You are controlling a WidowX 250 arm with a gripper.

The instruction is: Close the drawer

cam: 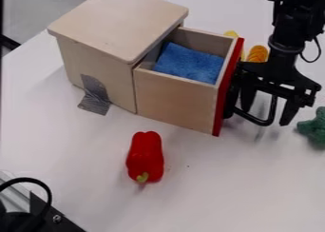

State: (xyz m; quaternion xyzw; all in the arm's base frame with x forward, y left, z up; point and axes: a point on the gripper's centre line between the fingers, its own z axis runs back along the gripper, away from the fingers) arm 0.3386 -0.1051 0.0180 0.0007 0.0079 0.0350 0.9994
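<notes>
Hanging just off the red front (230, 86) of the drawer (175, 100), the pincer (266, 118) points down with its two fingers spread well apart. Between them shows a black loop (259, 121), which looks like the drawer's handle; one finger is on the side toward the drawer's front, the other farther out from it. The pincer has nothing pinched, and whether either finger touches the loop, I cannot tell. The black arm (289, 36) rises above it, out past the drawer's front.

The drawer itself stands open, slid a good way out of the pale wooden cabinet (117, 19) at its back end. A blue cloth-like piece (190, 64) lies inside the drawer. On the drawer's far side, partly hidden by its raised front, are a yellow thing (231, 34) and a ridged orange one (258, 53). A green, lumpy thing (314, 128) sits on the white worktop (209, 188), out from the drawer's front and beyond the pincer. A red bell pepper (145, 155) lies on the near side of the drawer, apart from it, its green stem turned away from the drawer. Behind the drawer, grey tape (96, 101) runs down the cabinet's near wall onto the worktop.
</notes>
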